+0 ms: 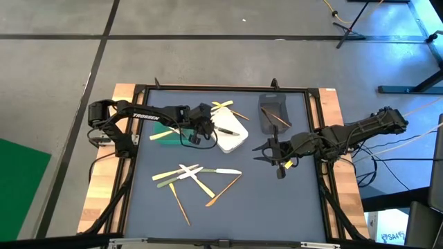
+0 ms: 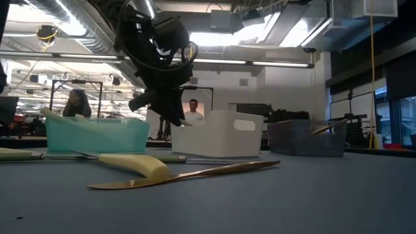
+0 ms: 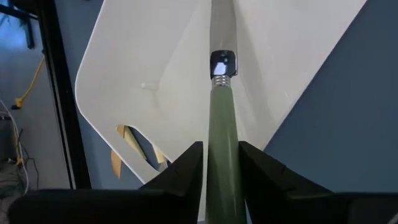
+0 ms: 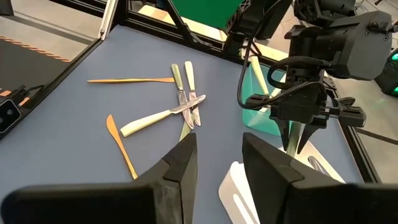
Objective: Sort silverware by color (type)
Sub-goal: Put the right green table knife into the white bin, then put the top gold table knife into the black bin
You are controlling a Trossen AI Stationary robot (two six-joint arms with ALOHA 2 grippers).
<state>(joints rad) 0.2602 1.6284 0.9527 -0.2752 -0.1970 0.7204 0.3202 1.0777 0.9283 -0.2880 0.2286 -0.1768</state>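
1. Three containers are counted at the table's twelve o'clock side: one green bin [image 1: 165,131], one white bin [image 1: 232,135], one grey bin [image 1: 275,111].
2. Two orange-brown utensils [image 1: 223,191] are counted loose around six o'clock.
3. Roughly four pale-handled knives [image 1: 185,173] are seen crossed there; the exact number cannot be told.

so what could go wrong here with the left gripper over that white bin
The left gripper has a green-handled knife between its fingers above the white bin. The green bin sits right beside it, so a drop here may sort the knife by the wrong colour. The knife could also hit the rim and tip out.
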